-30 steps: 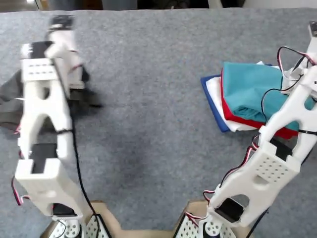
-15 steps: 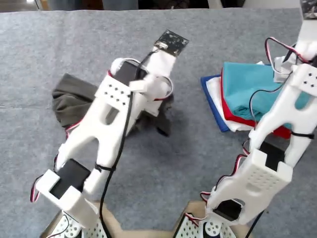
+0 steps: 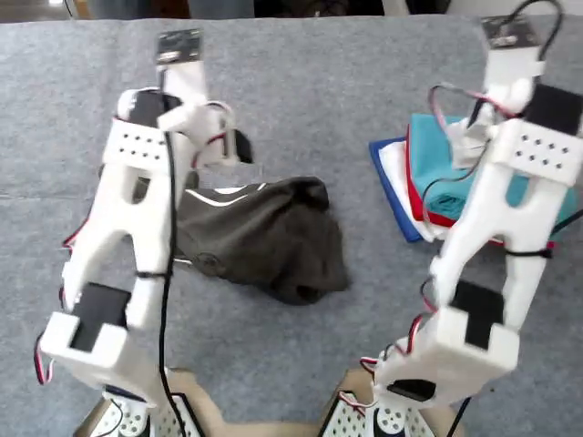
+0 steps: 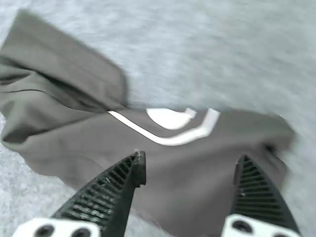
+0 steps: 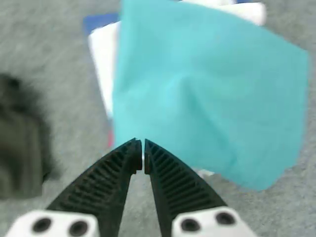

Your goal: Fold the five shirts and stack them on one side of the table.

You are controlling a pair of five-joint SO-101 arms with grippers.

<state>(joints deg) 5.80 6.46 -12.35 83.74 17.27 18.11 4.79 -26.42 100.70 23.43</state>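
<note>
Lying crumpled mid-frame on the tabletop, dark shirt awaits folding; left hand hangs over it, spread apart, probably to grip. Right hand, closed and empty, sits above the folded stack at right.

White arms, black ribbed jaws, red and black cables, perforated panels

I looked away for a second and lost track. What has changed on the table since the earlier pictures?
The left gripper dragged the dark shirt from the left edge of the table to the middle, let it go, and now hangs open above it. The right gripper moved farther out over the folded stack, shut. The stack itself stayed put.
</note>
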